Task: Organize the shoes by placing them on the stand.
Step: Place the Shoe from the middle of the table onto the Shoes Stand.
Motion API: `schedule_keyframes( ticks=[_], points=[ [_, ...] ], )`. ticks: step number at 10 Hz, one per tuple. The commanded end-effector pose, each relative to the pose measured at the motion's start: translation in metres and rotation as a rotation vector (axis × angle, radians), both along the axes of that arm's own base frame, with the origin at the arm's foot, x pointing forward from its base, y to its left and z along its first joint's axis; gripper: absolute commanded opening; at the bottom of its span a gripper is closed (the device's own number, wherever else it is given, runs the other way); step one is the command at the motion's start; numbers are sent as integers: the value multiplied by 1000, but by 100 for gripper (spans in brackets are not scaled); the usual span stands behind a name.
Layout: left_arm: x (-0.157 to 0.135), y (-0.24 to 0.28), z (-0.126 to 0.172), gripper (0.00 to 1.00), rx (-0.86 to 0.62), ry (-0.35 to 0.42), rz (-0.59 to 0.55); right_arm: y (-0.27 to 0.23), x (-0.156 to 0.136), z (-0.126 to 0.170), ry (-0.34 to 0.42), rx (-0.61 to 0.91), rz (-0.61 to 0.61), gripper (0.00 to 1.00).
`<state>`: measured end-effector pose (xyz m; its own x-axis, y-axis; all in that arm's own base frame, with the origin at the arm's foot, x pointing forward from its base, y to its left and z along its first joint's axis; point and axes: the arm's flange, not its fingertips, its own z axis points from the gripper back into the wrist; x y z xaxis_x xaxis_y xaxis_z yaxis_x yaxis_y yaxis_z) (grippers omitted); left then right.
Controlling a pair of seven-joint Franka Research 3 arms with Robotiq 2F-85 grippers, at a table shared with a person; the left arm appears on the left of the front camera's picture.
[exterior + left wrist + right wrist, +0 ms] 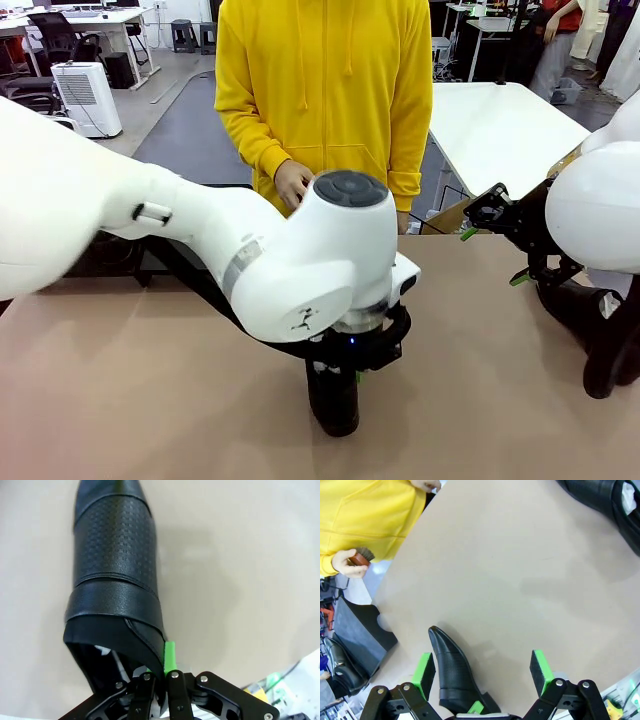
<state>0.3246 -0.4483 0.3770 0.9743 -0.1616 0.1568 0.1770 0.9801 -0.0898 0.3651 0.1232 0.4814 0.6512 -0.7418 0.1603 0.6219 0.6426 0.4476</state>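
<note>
My left gripper (347, 372) hangs at the table's middle, shut on the heel rim of a black shoe (333, 405) whose toe points down. In the left wrist view one green pad (170, 656) presses the outside of the shoe (115, 565) collar, the other finger is inside; the shoe is at or just above the tabletop. My right gripper (493, 255) hovers open at the right with nothing between its fingers (423, 672); the held shoe (451, 670) lies to its left. Two more black shoes (598, 340) sit at the right. The dark flat stand (120, 258) is mostly hidden behind my left arm.
A person in a yellow hoodie (325, 90) stands at the far side, holding a small brush (360, 556) in one hand. Another black shoe (337, 666) rests by the dark stand surface (357, 630). Bare tan tabletop (130, 400) spreads between the grippers.
</note>
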Motion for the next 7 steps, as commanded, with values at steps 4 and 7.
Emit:
schedule_keyframes(
  ticks=[4,7],
  points=[
    [29,120,106,0,-17,-258,74,-2,1,1,-14,-5,18,100],
    [94,199,101,0,73,-411,181,-2,1,1,-14,-5,18,100]
  ],
)
